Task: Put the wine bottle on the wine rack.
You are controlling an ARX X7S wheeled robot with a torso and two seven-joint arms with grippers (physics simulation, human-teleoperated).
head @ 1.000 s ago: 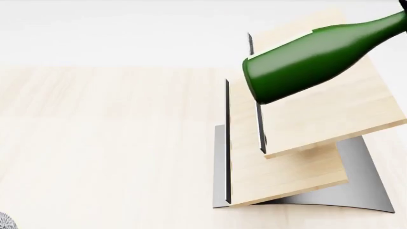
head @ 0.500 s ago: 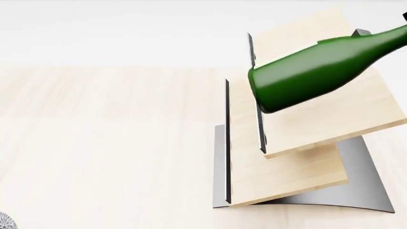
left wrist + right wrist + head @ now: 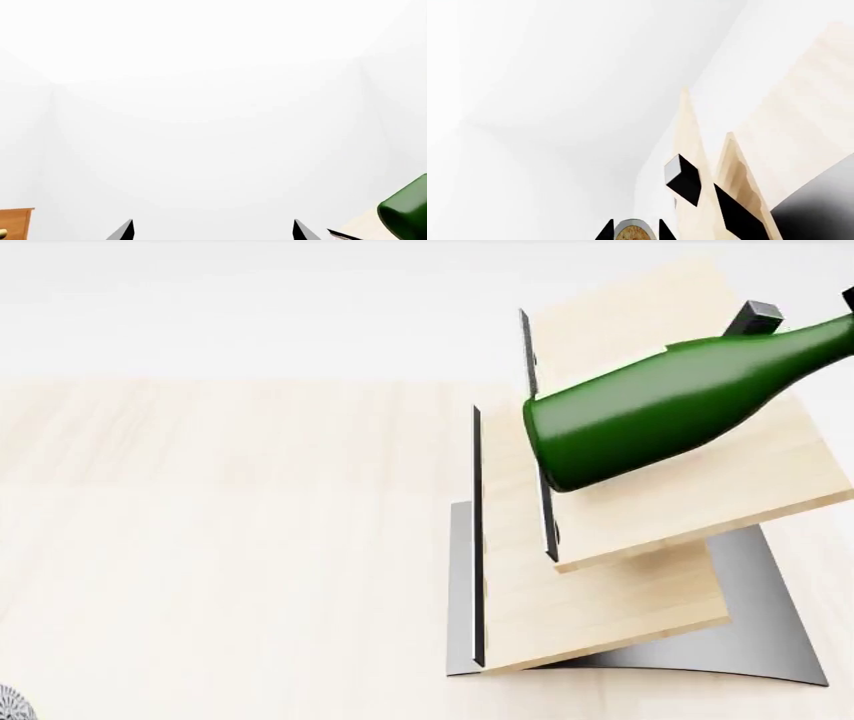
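Your bottle point(image 3: 667, 405) hangs tilted over the rack's point(image 3: 627, 530) upper panel at about two o'clock in the head view, base toward you, neck rising off the right edge past the peg point(image 3: 750, 318). It looks close to the panel, though contact can't be judged from here. The right gripper point(image 3: 632, 234) has narrow jaws, probably round the cork. The left gripper point(image 3: 212, 231) is spread wide, empty. Lower slowly, keeping the body square across the panel.
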